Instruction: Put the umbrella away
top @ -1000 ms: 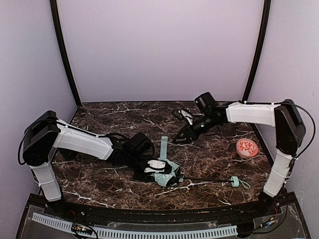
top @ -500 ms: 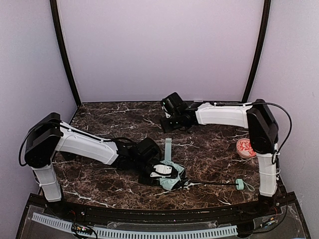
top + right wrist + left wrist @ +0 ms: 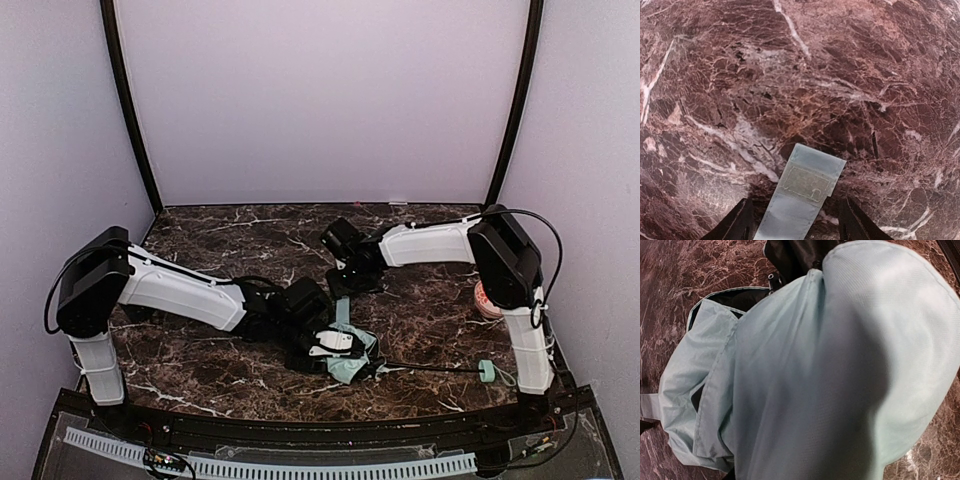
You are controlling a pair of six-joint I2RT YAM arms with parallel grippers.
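A: On the marble table (image 3: 220, 240), front centre: the umbrella (image 3: 350, 368) lies collapsed, mint fabric bunched with the black lining showing. Its shaft (image 3: 430, 367) runs right along the tabletop to the handle (image 3: 487, 372).

B: Left gripper (image 3: 335, 345)?

A: On top of the bundle. In the wrist view, fabric (image 3: 805, 380) fills the frame and the fingers are hidden. Can't tell if it's clamped.

B: Right?

A: The right gripper (image 3: 345, 283) is low over the strap (image 3: 342, 312), which sticks out from the bundle toward the back wall. In the wrist view the fingers (image 3: 742, 222) stand apart either side of the strap end (image 3: 802, 195), with gaps on both sides. The strap lies flat on the marble with its velcro patch (image 3: 807, 182) facing up.

B: Any container in play?

A: Only an orange-red round thing (image 3: 483, 300) at the right edge, mostly behind the right arm. Can't tell if it's a dish or holds anything. It's well apart from the umbrella.
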